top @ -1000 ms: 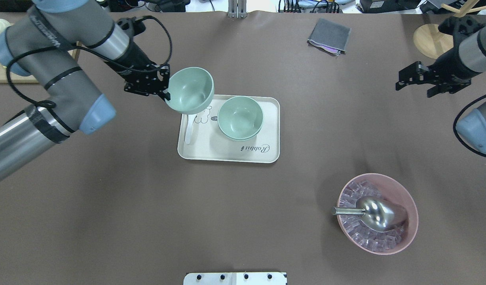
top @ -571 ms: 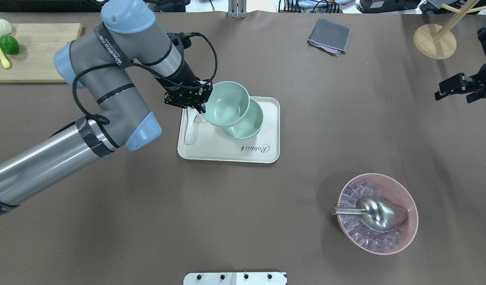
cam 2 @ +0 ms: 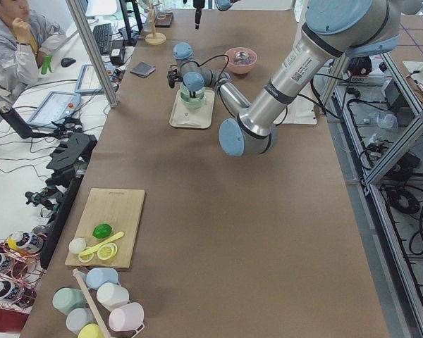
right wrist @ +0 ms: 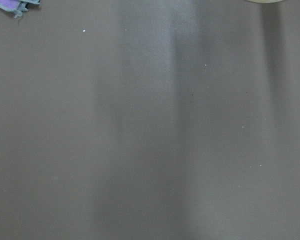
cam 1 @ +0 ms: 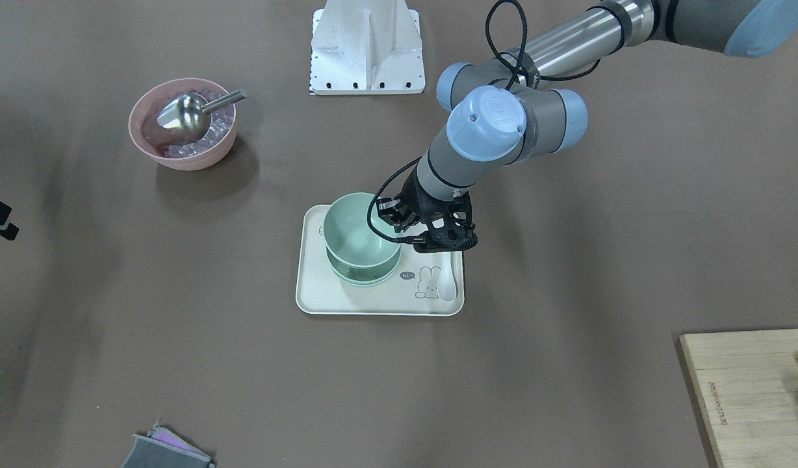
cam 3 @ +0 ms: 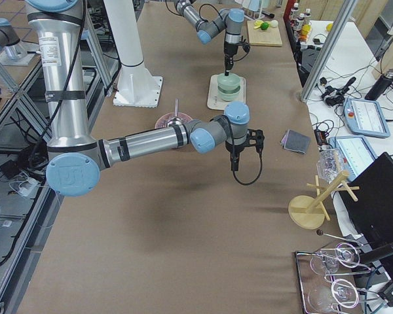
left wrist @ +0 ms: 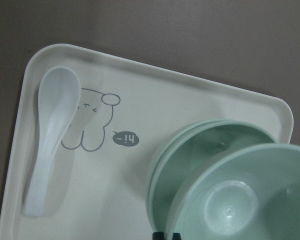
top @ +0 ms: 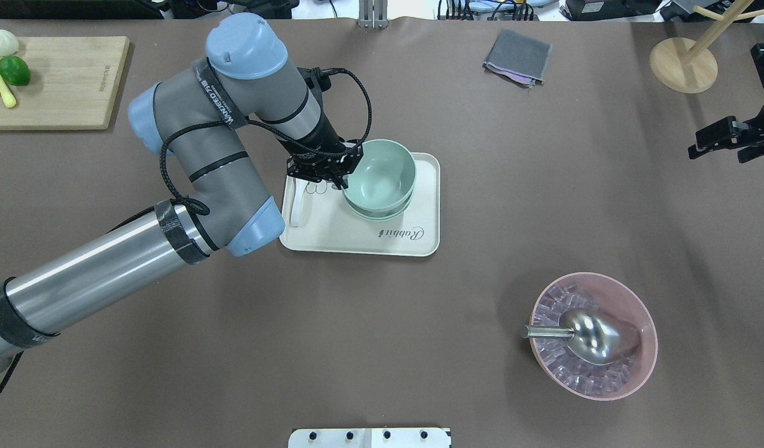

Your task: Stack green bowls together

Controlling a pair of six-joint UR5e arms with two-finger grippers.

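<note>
My left gripper (top: pixel 343 180) is shut on the near-left rim of a pale green bowl (top: pixel 382 174). It holds the bowl upright, directly over a stack of two other green bowls (top: pixel 382 215) on the cream tray (top: pixel 357 239). The held bowl sits low over the stack, slightly offset; I cannot tell if they touch. In the left wrist view the held bowl (left wrist: pixel 250 200) overlaps the stacked bowls (left wrist: pixel 190 150). The front-facing view shows the held bowl (cam 1: pixel 357 227) above the stack (cam 1: pixel 363 278). My right gripper (top: pixel 733 140) is open and empty at the far right table edge.
A white spoon (top: pixel 297 208) lies on the tray's left side. A pink bowl (top: pixel 644 323) with ice cubes and a metal scoop stands front right. A grey cloth (top: pixel 517 56), a wooden stand (top: pixel 682 62) and a cutting board (top: pixel 58 81) lie at the back.
My left arm has carried the green bowl rightward and down, from beside the tray's left corner to over the stacked bowls. My right arm has drawn back to the right edge.
</note>
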